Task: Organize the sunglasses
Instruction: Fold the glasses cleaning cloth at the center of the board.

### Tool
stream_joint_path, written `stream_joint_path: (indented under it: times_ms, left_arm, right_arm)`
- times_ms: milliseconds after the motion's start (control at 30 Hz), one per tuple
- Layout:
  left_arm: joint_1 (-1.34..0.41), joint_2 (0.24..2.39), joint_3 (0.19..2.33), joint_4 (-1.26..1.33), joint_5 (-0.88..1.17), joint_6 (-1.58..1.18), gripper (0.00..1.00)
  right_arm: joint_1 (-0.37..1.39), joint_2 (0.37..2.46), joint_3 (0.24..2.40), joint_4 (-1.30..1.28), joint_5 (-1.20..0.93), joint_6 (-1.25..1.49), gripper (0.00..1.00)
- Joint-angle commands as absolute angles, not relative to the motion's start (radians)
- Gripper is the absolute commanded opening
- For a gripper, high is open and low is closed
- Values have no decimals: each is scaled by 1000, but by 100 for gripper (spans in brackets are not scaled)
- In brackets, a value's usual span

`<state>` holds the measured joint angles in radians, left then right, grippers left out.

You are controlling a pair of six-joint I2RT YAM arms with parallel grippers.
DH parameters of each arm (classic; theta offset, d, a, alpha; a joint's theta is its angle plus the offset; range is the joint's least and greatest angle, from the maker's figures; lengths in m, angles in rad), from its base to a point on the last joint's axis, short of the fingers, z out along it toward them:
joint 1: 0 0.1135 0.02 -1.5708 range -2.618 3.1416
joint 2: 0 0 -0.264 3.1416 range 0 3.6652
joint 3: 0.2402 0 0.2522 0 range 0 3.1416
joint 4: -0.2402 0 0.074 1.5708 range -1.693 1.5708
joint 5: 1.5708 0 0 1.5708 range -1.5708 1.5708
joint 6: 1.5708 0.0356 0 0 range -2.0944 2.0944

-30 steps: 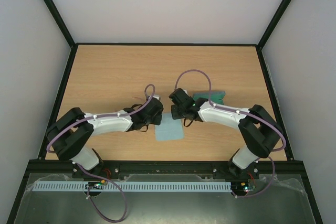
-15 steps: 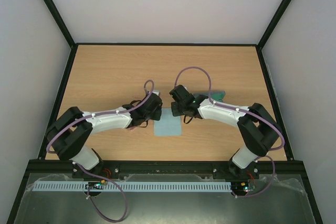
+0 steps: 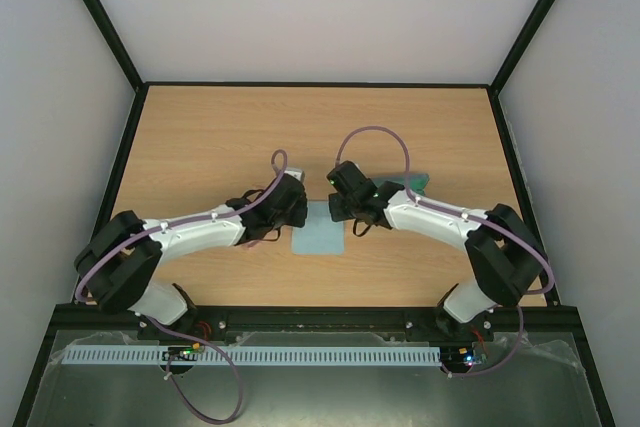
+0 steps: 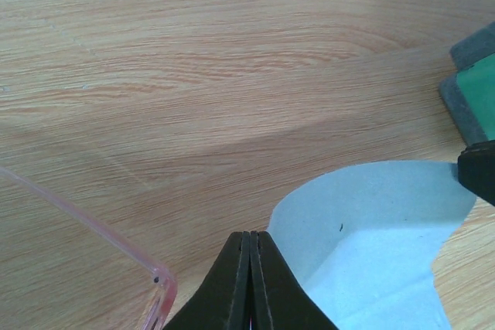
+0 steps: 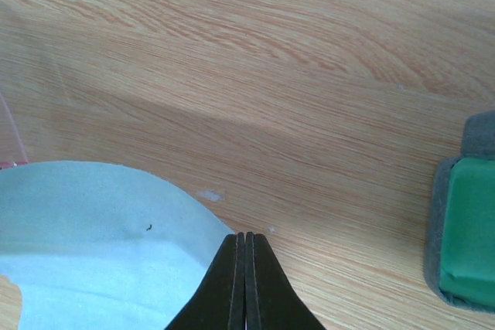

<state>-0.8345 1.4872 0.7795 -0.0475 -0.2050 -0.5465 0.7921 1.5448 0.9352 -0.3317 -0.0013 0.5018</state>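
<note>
Both pairs of fingers are pressed fully together, each pinching an end of the same light-blue cloth point(image 3: 320, 232). At the left, the left fingers point(image 4: 230, 287) are closed flat on the cloth's left end, which curves up off the wood to meet them. Just to their left the sunglasses point(image 4: 85, 222) lie on the tabletop point(image 3: 220, 137): a thin pink translucent arm runs to a hinge beside the fingertips, and the rest falls outside the wrist view. The cloth spans the gap between the two arms, partly doubled over itself. The right fingers point(image 5: 263, 287) clamp its right end. Farther right sits the grey-blue case point(image 5: 464, 229), open with its green lining up, apart from the cloth. The tabletop is light wood grain edged by a black frame, with plain white walls point(image 3: 320, 7) around it.
</note>
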Motion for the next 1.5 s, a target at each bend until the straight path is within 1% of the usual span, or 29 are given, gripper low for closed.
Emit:
stream_joint_path:
  times_ms: [0, 600, 1467]
  left_arm:
    - [-834, 1446, 760, -66, -190, -550, 2]
    - [-874, 1394, 685, -66, -192, -590, 2]
    - [-944, 1274, 633, -133, -218, -671, 2]
  right_arm:
    - [789, 1500, 899, -355, -8, 506, 1]
    - [794, 1417, 825, -325, -97, 515, 1]
    - [872, 1343, 787, -333, -89, 579, 1]
